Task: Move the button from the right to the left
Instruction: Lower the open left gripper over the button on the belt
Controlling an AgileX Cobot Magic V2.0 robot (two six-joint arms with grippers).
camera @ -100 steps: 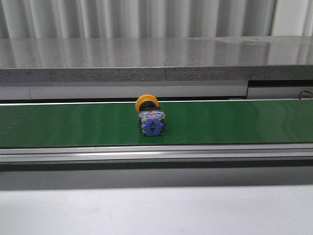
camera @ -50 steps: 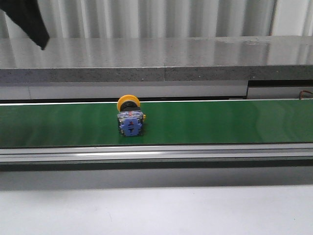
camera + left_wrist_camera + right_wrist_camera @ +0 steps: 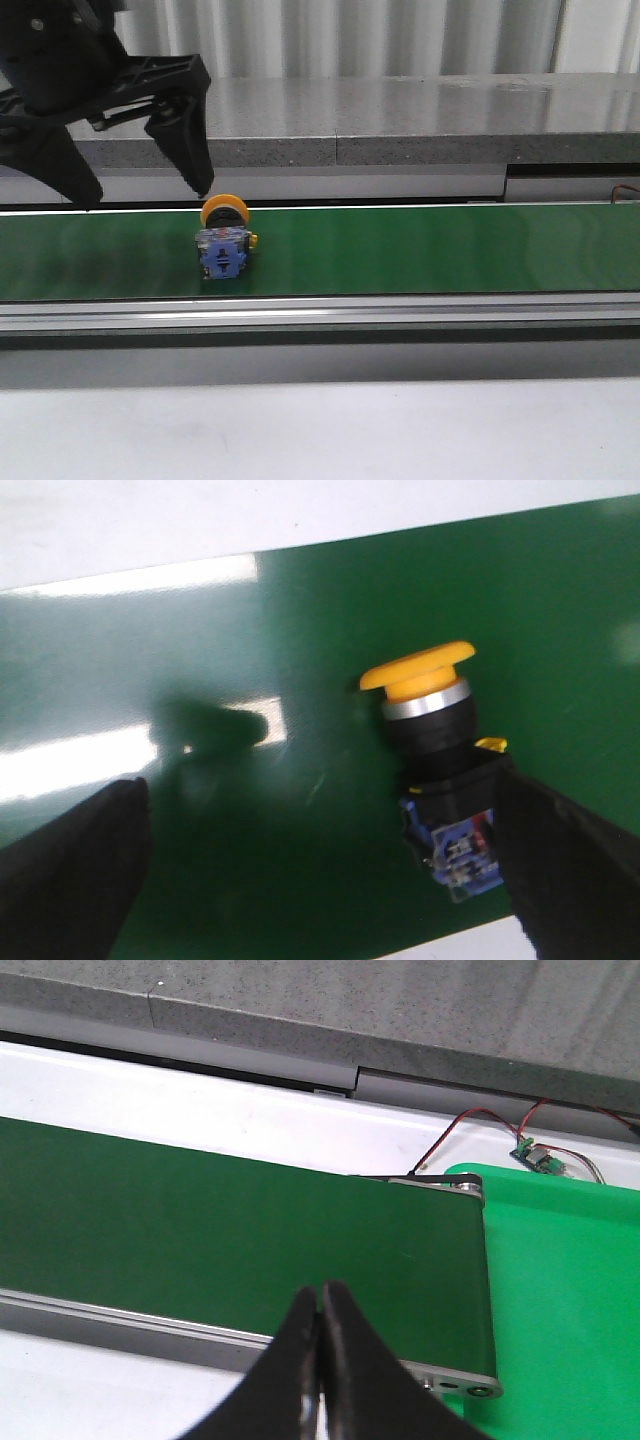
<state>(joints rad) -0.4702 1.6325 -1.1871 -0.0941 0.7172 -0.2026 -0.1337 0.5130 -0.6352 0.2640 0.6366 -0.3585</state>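
Observation:
The button (image 3: 224, 247) lies on the green conveyor belt (image 3: 420, 250), its yellow-orange cap toward the far side and its blue rear block toward the front. My left gripper (image 3: 145, 195) hangs open above the belt, its right finger just above and left of the cap. In the left wrist view the button (image 3: 440, 760) lies partly hidden by one finger (image 3: 570, 870), well off centre between the wide-open jaws of the left gripper (image 3: 320, 880). My right gripper (image 3: 322, 1305) is shut and empty over the belt's right end; it does not show in the front view.
A grey stone ledge (image 3: 400, 120) runs behind the belt. A metal rail (image 3: 400, 315) borders its near edge, with a white table surface (image 3: 320, 430) in front. In the right wrist view a bright green tray (image 3: 570, 1290) and a small wired circuit board (image 3: 535, 1155) lie past the belt's end.
The button has travelled left along the belt. My left gripper has come down into the front view from the upper left, open, and now stands above and left of the button.

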